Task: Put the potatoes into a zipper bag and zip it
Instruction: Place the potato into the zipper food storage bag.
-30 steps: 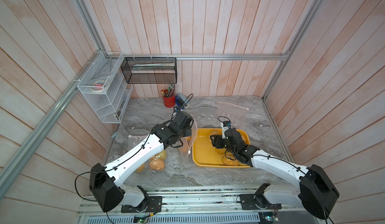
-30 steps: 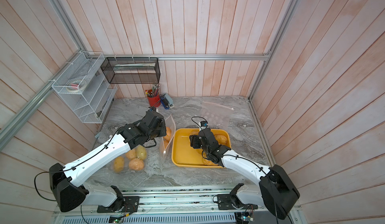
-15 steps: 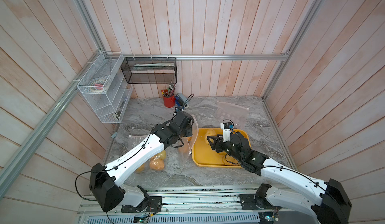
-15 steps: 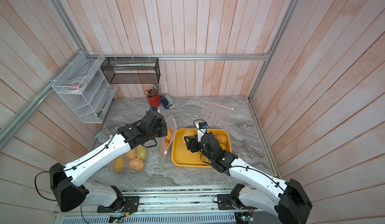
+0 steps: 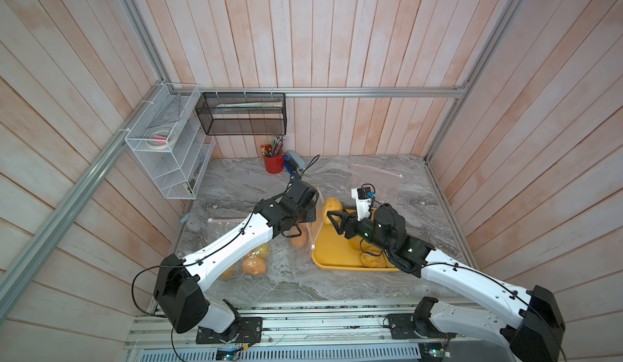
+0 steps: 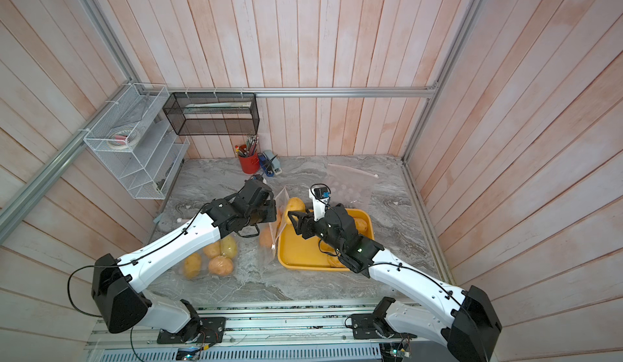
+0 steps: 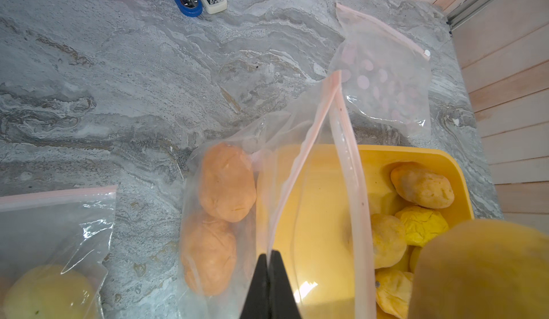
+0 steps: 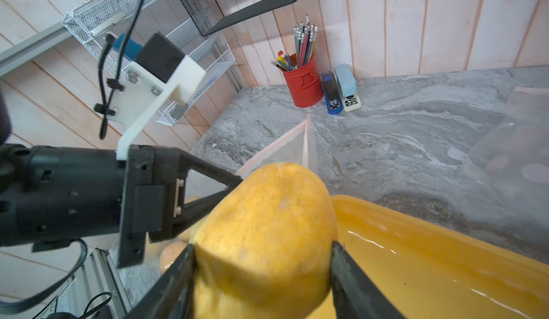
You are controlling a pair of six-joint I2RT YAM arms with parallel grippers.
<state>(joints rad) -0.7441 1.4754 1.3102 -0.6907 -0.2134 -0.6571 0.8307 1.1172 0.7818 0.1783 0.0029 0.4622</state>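
I am holding one potato [image 8: 264, 228] in the right gripper [image 8: 263, 247]. Its fingers are standing wide apart and clamping the potato across its middle, above the corner of the yellow tray [image 7: 416, 151] nearest the bag. The left gripper [image 7: 269, 262], fingers pressed together, is pinching one lip of the zipper bag [image 7: 267, 142] at the pink zipper strip. The bag is standing just beside the tray, on the left arm's side. Two bagged potatoes [image 7: 227, 184] are lying in its bottom, and several tray potatoes [image 7: 421, 185] are waiting in the tray's opposite end.

I am judging the held potato to be firm, dense and not fragile. It is rounded and lumpy, though, so it could pivot between narrow fingers — across the middle is the right place to hold it.

The bag is the opposite: thin, limp, slick film, with stiffness only along the zipper strip. That makes the strip the place to hold it. Its mouth is gaping as a narrow wedge, so I am expecting the potato to need lowering in end first — dropping it could drag the lip out of the pinch.
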